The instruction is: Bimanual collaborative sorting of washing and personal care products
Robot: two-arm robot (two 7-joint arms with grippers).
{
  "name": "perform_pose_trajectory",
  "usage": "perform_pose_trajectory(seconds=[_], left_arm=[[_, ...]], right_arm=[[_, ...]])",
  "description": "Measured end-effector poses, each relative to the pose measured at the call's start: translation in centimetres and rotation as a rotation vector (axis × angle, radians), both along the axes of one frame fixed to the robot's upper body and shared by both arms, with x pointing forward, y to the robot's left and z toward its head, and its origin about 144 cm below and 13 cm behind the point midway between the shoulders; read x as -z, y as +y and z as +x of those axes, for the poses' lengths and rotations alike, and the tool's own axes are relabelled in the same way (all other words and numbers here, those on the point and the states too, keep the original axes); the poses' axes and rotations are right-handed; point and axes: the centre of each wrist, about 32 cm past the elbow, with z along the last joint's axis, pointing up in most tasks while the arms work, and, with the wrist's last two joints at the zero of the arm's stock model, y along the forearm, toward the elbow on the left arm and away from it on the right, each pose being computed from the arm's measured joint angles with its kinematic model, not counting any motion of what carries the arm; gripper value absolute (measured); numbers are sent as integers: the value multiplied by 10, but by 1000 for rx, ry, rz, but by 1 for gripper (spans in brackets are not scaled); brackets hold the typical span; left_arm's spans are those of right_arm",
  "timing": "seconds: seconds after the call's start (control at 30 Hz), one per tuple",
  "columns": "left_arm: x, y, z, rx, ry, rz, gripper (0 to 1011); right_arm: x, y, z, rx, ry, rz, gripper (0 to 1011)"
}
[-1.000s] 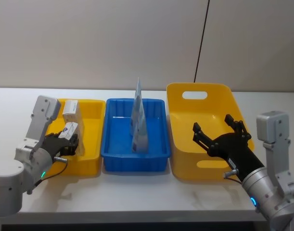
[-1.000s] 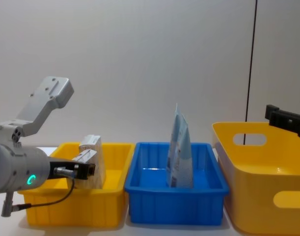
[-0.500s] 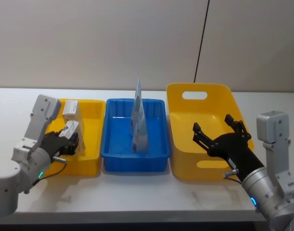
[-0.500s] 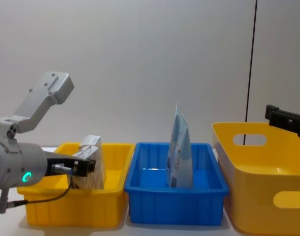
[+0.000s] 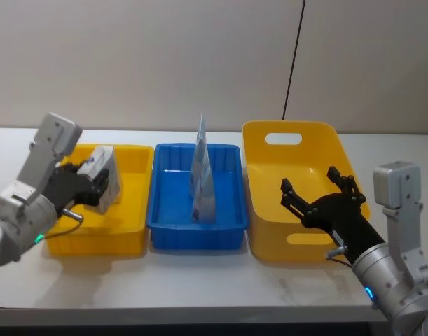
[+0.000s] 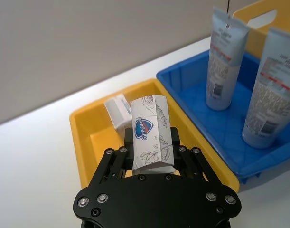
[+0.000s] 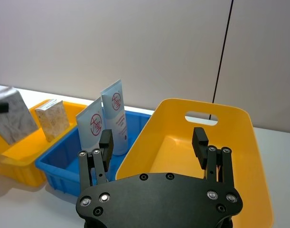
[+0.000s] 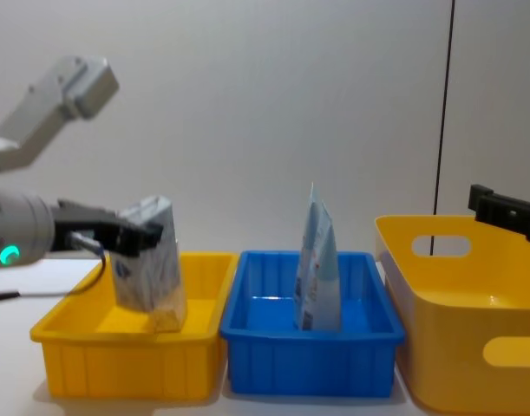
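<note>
The left gripper (image 5: 98,187) clamps a whitish-beige rectangular pack with grey leaf drawings (image 6: 149,133) over the shallow yellow plastic tray (image 5: 94,242), where a second such pack (image 6: 117,110) sits; two light-blue squeeze tubes (image 5: 202,175) stand upright in the blue plastic tray (image 5: 196,236) on the white table (image 5: 199,280), while the right gripper (image 5: 309,180) hangs, fingers spread, over the large yellow basket (image 5: 270,245)

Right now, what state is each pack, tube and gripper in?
left gripper: shut on held beige pack, above the yellow tray.
held beige pack: clamped, tilted.
second beige pack: loose in the yellow tray.
light-blue tubes: two, upright in the blue tray.
right gripper: open, holding nothing, above the yellow basket.
</note>
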Motion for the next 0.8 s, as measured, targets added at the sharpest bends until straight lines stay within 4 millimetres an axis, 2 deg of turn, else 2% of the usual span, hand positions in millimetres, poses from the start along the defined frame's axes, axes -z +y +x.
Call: perform_pose_trajectory(seconds=[0.43, 0.8], left_arm=[[-43, 20, -10, 155, -124, 40, 365], [-63, 29, -14, 299, -174, 40, 365]], right_arm=[[0, 0, 0, 0, 0, 0, 1003], [0, 0, 0, 0, 0, 0, 1003]])
